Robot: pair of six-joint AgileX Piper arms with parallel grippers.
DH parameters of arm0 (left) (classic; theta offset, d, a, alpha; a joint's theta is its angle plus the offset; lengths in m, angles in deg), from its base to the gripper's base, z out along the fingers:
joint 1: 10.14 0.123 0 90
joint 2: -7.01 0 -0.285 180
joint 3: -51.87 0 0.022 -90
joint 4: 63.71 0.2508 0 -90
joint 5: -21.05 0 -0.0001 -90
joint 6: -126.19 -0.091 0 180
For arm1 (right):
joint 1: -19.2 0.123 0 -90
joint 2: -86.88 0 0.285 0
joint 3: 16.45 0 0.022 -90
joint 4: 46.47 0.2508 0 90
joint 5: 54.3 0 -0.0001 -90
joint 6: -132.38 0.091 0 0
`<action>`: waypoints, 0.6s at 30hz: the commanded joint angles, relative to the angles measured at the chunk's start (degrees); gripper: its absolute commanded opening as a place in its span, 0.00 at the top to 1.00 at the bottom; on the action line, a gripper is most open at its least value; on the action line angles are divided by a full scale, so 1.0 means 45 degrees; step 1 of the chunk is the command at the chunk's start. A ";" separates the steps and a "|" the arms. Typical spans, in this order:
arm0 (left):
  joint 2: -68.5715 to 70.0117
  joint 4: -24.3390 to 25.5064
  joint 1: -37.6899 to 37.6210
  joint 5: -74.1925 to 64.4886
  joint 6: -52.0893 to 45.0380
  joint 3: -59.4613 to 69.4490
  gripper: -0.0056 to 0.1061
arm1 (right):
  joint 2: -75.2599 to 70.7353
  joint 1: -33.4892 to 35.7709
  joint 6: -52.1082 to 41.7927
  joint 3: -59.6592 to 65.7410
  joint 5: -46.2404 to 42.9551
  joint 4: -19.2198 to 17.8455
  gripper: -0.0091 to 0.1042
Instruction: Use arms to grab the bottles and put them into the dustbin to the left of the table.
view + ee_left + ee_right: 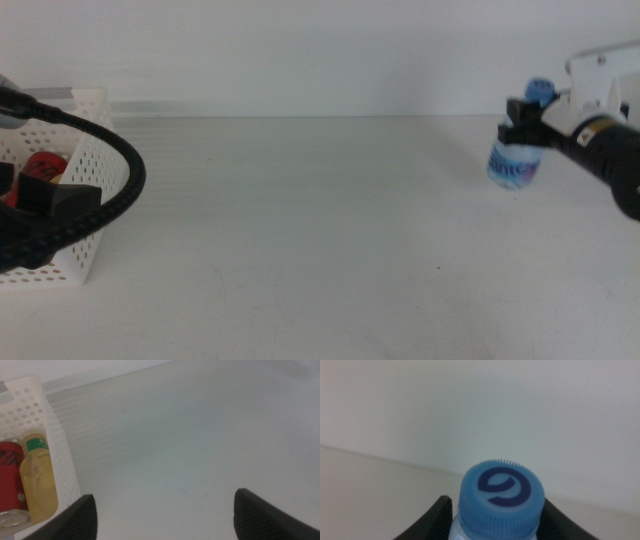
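- We see one small clear water bottle [516, 160] with a blue ribbed cap [500, 496] bearing a dark blue swirl, and a blue-printed label around its body.
- The right gripper [524, 132] is clamped on this bottle just below the cap; a dark jaw sits on each side of the neck in the right wrist view. The bottle hangs tilted, lifted off the table [320, 240], far to the right of the dustbin [85, 180].
- We count three drinks in all. Two lie inside the dustbin: one red cola can [11, 477] and one yellow tea bottle [38, 482] with a green neck band, side by side and touching.
- The dustbin is one white basket with perforated walls, standing on the table.
- The left gripper [165, 512] has its jaws spread wide with nothing between them, just to the right of the dustbin's wall, above bare tabletop.
- We count two arms, one per side.
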 commanded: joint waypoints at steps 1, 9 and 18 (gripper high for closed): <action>0.0067 -0.0278 -0.0070 0.0732 0.0099 -0.0303 0.16 | -0.1376 0.0260 0.0808 -0.0850 -0.1188 -0.1488 0.92; 0.0067 -0.0278 -0.0070 0.0732 0.0099 -0.0303 0.16 | -0.1376 0.1967 0.6278 -0.2608 -0.0896 -0.6421 0.92; 0.0067 -0.0278 -0.0070 0.0732 0.0099 -0.0303 0.16 | 0.0831 0.4741 0.7513 -0.4911 -0.0907 -0.7631 0.92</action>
